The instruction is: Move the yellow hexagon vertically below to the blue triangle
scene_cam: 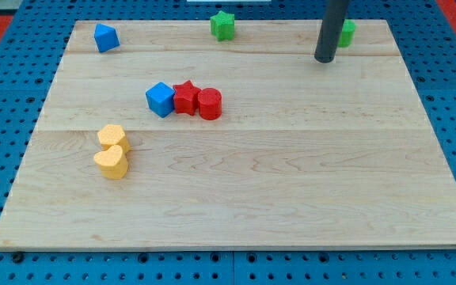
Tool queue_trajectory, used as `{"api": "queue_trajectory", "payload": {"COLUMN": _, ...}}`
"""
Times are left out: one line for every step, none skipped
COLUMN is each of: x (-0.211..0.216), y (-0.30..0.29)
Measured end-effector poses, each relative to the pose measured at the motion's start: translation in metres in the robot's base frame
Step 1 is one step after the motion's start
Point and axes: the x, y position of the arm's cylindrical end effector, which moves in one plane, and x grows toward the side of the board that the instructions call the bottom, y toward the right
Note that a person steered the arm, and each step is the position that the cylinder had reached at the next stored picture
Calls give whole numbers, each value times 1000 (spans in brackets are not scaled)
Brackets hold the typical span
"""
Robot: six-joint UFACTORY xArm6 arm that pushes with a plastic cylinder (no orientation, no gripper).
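The yellow hexagon (112, 136) lies at the view's left, touching a yellow heart-shaped block (112, 163) just below it. The blue triangle (105, 37) sits near the board's top left corner, well above the hexagon. My tip (324, 58) is at the view's upper right, far from both, right beside a green block (345, 33) that the rod partly hides.
A blue cube (160, 99), a red star (185, 97) and a red cylinder (209, 104) sit touching in a row left of centre. A green star (222, 25) is at the top edge. The wooden board (291, 198) lies on a blue pegboard.
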Motion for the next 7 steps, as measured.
{"api": "queue_trajectory", "payload": {"x": 0, "y": 0}}
{"api": "queue_trajectory", "payload": {"x": 15, "y": -25}}
{"api": "queue_trajectory", "payload": {"x": 22, "y": -126}}
{"api": "queue_trajectory", "payload": {"x": 51, "y": -250}}
{"api": "queue_trajectory", "payload": {"x": 115, "y": -278}}
{"api": "queue_trajectory", "payload": {"x": 166, "y": -268}}
{"api": "queue_trajectory", "payload": {"x": 211, "y": -254}}
